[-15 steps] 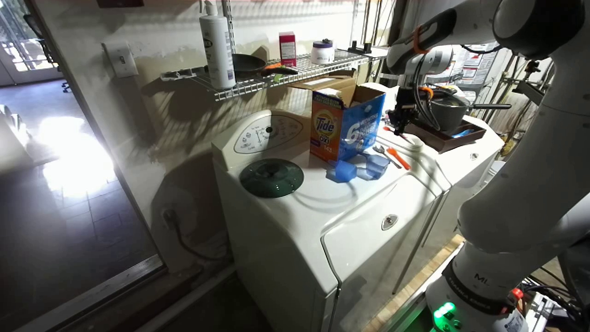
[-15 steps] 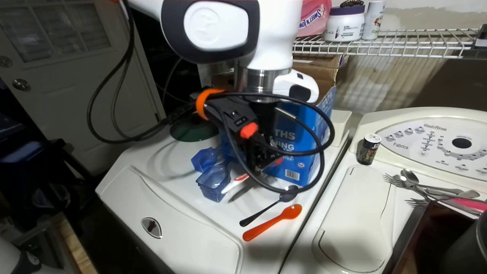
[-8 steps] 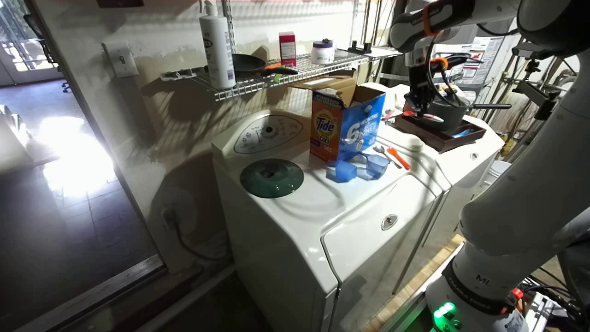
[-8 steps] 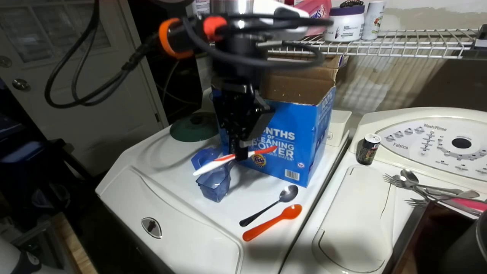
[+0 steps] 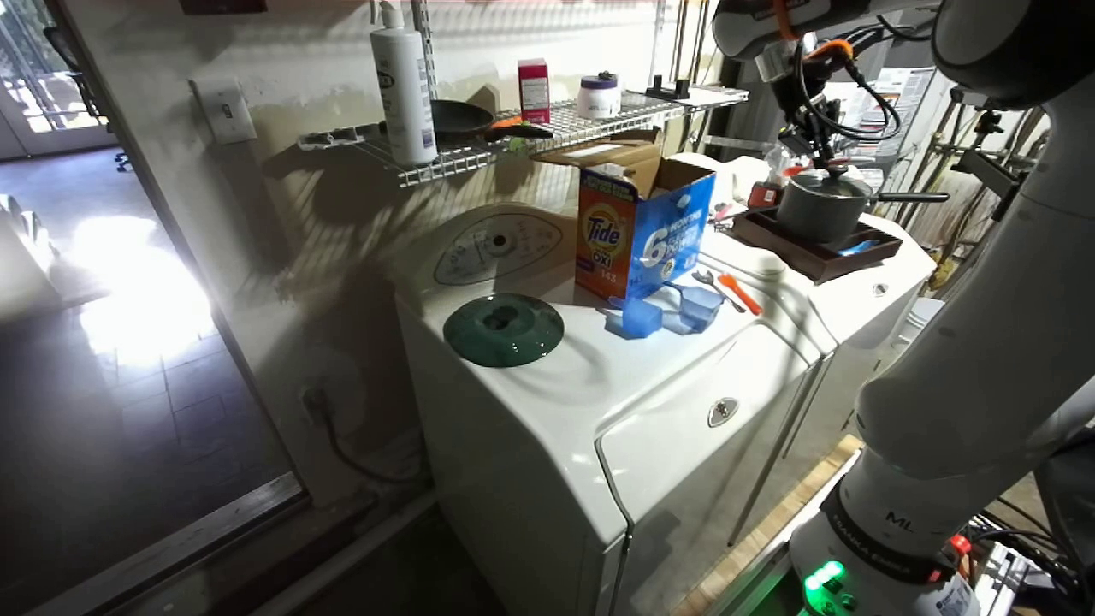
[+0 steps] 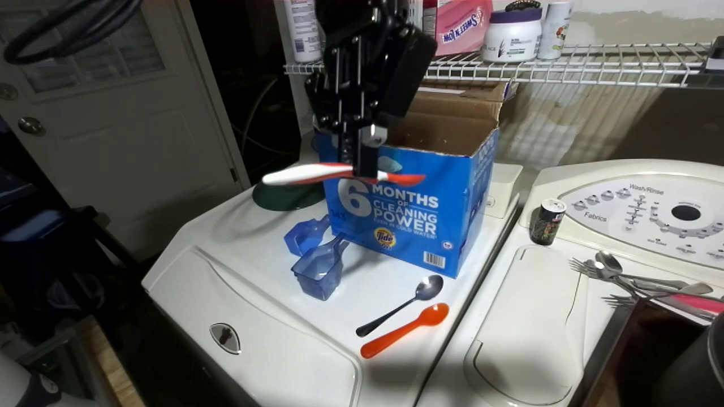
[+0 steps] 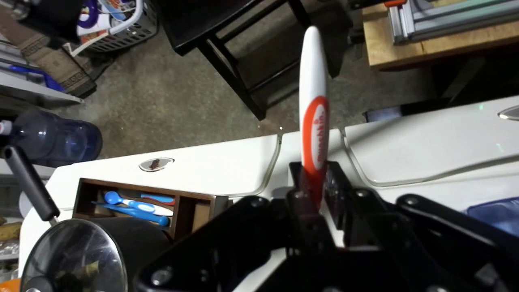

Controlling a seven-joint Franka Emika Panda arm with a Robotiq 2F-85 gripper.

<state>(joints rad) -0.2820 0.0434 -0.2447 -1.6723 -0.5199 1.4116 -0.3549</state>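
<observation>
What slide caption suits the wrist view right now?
Gripper closed on a red-and-white utensil, with a lidded pot and brown divided tray at lower left.

"munchkin" on utensil (image 7: 314,117), "Tide" on box (image 5: 644,229)

Glossy white rounded arm (image 5: 975,342) marked ML, black FRANKA EMIKA band (image 5: 879,547), green base lights (image 5: 832,568), orange strap (image 5: 842,46), black cables (image 6: 96,37), black gripper (image 6: 360,167) with silver screws (image 7: 162,277)
</observation>
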